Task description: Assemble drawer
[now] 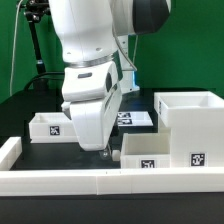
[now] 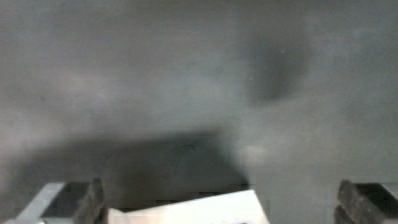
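The tall white casing (image 1: 190,125) stands at the exterior view's right, with a tag low on its front. One small white tray (image 1: 148,150) sits right beside it, tag facing front. The second tray (image 1: 48,126) lies at the exterior view's left, farther back. My gripper (image 1: 105,150) hangs low over the table at the left end of the near tray. In the wrist view my gripper (image 2: 217,202) is open, with dark fingers (image 2: 71,203) on either side. A white corner of the tray (image 2: 178,208) shows between them. That view is blurred.
A low white rim wall (image 1: 90,181) runs along the front and turns back at the exterior view's left (image 1: 9,150). The marker board (image 1: 135,120) lies flat behind my gripper. The black table (image 1: 45,150) shows between the left tray and the wall.
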Robot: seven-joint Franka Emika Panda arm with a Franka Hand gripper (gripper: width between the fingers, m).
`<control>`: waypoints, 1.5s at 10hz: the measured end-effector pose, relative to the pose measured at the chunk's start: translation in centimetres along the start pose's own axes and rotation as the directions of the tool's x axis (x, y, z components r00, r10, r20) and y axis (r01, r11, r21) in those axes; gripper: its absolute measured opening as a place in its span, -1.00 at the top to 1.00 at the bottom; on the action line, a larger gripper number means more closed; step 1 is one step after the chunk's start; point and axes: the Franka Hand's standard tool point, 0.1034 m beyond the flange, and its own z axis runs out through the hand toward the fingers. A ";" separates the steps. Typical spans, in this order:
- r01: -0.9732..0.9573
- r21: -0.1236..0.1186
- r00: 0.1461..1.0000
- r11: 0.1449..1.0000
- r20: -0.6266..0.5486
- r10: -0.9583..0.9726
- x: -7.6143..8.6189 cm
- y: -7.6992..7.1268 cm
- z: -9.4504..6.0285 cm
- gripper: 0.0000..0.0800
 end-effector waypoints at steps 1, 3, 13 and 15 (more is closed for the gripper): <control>-0.034 -0.002 0.999 0.999 0.015 0.034 0.2 0.1 0.0 -0.62; -0.100 -0.007 0.995 0.995 0.027 0.100 0.7 0.3 -0.2 -0.62; -0.005 -0.006 1.000 1.000 0.029 0.005 1.9 0.4 0.1 -0.62; 0.077 -0.004 0.996 0.997 0.041 -0.076 2.0 0.4 0.1 -0.62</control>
